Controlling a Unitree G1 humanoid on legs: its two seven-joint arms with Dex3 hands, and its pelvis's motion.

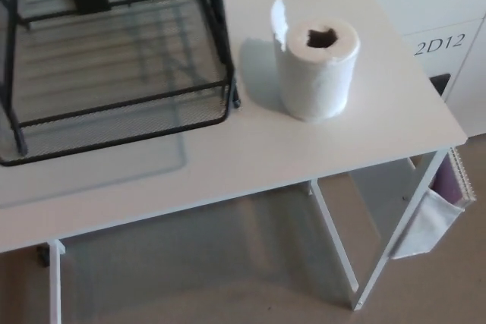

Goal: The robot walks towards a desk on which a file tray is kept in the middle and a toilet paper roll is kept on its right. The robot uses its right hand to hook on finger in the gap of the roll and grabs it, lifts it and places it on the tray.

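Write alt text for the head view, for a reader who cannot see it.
A white toilet paper roll stands upright on a white desk, its hollow core facing up, just right of a black wire-mesh file tray and apart from it. No robot hand is in view. A grey fabric pouch hangs at the desk's right end.

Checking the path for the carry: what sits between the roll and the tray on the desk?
Nothing: the head view shows only bare desk between the roll and the tray.
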